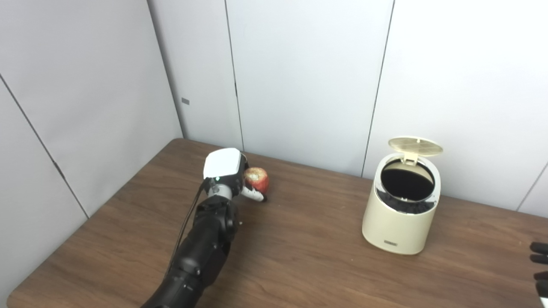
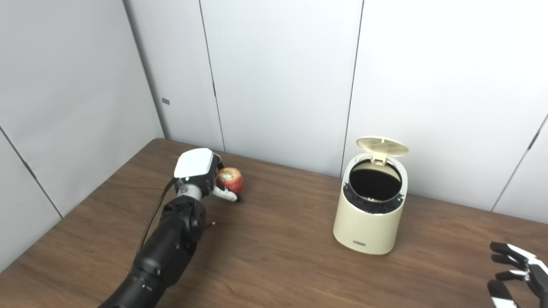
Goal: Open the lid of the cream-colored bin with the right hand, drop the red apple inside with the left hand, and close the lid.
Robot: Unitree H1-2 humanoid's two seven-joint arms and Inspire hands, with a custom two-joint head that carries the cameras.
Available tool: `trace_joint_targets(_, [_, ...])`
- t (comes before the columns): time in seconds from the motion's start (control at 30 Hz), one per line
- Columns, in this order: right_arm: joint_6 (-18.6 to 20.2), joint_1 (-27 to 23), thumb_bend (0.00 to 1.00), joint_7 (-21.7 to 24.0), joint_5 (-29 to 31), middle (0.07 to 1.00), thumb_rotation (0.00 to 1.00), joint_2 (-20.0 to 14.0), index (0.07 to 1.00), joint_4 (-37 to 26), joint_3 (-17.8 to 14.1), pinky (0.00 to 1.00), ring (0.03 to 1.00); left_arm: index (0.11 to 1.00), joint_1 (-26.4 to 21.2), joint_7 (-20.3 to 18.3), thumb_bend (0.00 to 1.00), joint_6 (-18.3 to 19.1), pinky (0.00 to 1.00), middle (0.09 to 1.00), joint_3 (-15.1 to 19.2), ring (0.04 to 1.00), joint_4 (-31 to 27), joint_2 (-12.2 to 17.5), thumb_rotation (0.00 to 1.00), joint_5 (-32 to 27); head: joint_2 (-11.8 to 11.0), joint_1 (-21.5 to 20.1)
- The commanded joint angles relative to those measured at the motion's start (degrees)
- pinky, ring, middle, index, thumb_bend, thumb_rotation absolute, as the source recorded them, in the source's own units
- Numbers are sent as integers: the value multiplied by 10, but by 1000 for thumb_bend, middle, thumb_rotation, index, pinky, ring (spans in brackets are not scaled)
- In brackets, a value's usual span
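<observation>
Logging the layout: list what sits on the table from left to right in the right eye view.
Left hand → red apple, right against that hand → cream-colored bin, lid up → right hand, open at the right edge.

Brown wood-grain table (image 1: 308, 256), rounded corner at near left, far edge running close along the wall. Pale grey wall panels (image 1: 299, 77) behind and to the left, divided by dark vertical seams. Small grey rectangular tag (image 1: 185, 101) sat on one panel near the corner.
</observation>
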Motion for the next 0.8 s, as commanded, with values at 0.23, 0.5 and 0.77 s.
trace_joint_targets(0.23, [-17, -2, 621, -4, 0, 682, 883, 3, 664, -10, -2, 453, 631, 504, -23, 56, 503, -4, 171, 471, -21, 405, -18, 27, 0, -41, 0, -6])
trace_joint_targets(0.5, [-15, 0, 594, -3, -8, 690, 870, 12, 669, -17, 2, 463, 642, 522, -3, 54, 498, -12, 225, 451, -34, 360, -73, 37, 0, -64, -1, -36])
trace_joint_targets(0.77, [7, 4, 347, 0, -30, 702, 791, 32, 676, -46, 4, 483, 661, 516, 28, 69, 496, -33, 160, 448, -35, 357, -189, 20, 0, -83, 4, -81])
